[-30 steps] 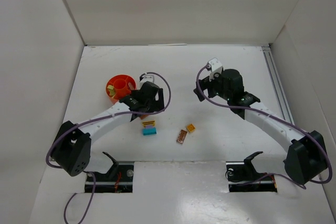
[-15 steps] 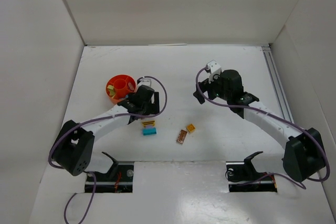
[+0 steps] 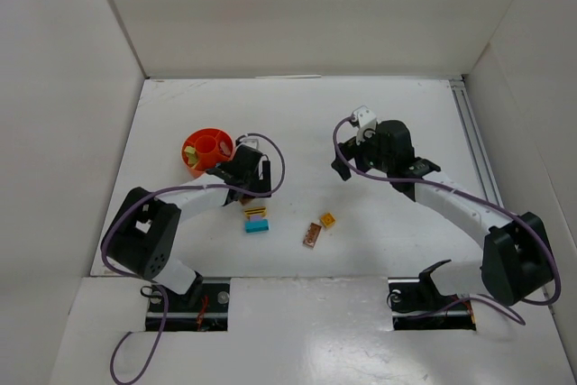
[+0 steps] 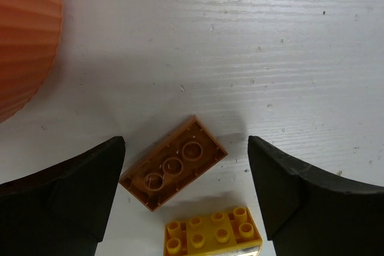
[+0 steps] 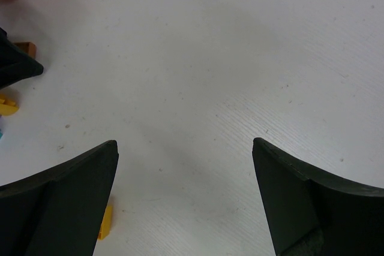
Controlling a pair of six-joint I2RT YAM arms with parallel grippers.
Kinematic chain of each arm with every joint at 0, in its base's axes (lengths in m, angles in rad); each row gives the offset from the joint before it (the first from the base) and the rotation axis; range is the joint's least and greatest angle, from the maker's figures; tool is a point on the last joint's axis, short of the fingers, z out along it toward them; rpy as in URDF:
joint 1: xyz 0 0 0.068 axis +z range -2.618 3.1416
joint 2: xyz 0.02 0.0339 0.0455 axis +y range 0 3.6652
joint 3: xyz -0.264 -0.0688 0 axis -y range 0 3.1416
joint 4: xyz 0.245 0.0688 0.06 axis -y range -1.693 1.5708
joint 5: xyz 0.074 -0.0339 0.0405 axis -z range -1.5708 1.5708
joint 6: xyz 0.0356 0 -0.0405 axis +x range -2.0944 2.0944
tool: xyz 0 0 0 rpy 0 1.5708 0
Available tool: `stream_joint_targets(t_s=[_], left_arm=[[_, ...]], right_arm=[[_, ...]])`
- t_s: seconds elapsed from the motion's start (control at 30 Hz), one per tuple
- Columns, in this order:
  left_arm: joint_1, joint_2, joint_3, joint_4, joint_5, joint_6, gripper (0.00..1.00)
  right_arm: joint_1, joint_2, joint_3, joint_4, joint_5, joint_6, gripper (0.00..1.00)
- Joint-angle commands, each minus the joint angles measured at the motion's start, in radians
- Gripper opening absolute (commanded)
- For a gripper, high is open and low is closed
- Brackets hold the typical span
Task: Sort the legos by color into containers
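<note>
The orange-red bowl (image 3: 208, 148) stands left of centre and holds a few small bricks; its ribbed wall shows in the left wrist view (image 4: 24, 34). My left gripper (image 4: 186, 148) is open, low over the table, with an upside-down brown brick (image 4: 174, 171) lying between its fingers, untouched. A yellow brick (image 4: 213, 232) lies just below it. In the top view the left gripper (image 3: 243, 191) sits right of the bowl, above a yellow-and-teal brick pair (image 3: 256, 220). My right gripper (image 5: 184, 145) is open and empty over bare table, at centre right (image 3: 347, 161).
A brown brick (image 3: 312, 234) and a small yellow brick (image 3: 328, 219) lie near the table's middle front. The yellow one shows by the right gripper's left finger (image 5: 105, 223). White walls enclose the table on three sides.
My left gripper has moved a little left and toward the bricks beside the bowl, staying open. The right gripper has shifted slightly down.
</note>
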Motion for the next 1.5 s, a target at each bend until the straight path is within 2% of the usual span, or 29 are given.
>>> stream_joint_targets(t_s=[0.0, 0.07, 0.37, 0.53, 0.77, 0.97, 1.2, 1.4, 1.47], left_arm=[[0.002, 0.012, -0.004, 0.016, 0.057, -0.012, 0.78], [0.002, 0.012, -0.015, 0.005, 0.092, -0.038, 0.74], [-0.047, 0.002, -0.064, -0.115, 0.048, -0.198, 0.75], [-0.072, -0.029, -0.095, -0.127, 0.048, -0.241, 0.75], [-0.072, -0.04, -0.075, -0.138, -0.015, -0.273, 0.49], [-0.072, 0.022, -0.038, -0.184, -0.094, -0.335, 0.39], [-0.052, 0.022, -0.027, -0.178, -0.105, -0.381, 0.34], [-0.052, 0.032, -0.009, -0.169, -0.093, -0.381, 0.16], [-0.052, 0.0, 0.015, -0.169, -0.11, -0.361, 0.15]], right_arm=[[-0.008, -0.005, 0.039, 0.023, -0.008, -0.001, 0.97], [-0.017, 0.005, 0.039, 0.023, -0.008, -0.001, 0.97], [-0.017, 0.005, 0.048, 0.023, -0.026, -0.001, 0.96], [-0.017, 0.005, 0.048, 0.023, -0.037, -0.001, 0.96], [-0.017, -0.006, 0.029, 0.033, -0.037, 0.008, 0.96], [-0.026, -0.038, 0.007, 0.033, -0.028, 0.017, 0.96], [-0.026, -0.06, -0.002, 0.033, -0.017, 0.017, 0.96], [-0.026, -0.089, -0.002, 0.033, -0.017, 0.017, 0.96], [-0.026, -0.098, -0.011, 0.033, -0.017, 0.017, 0.96]])
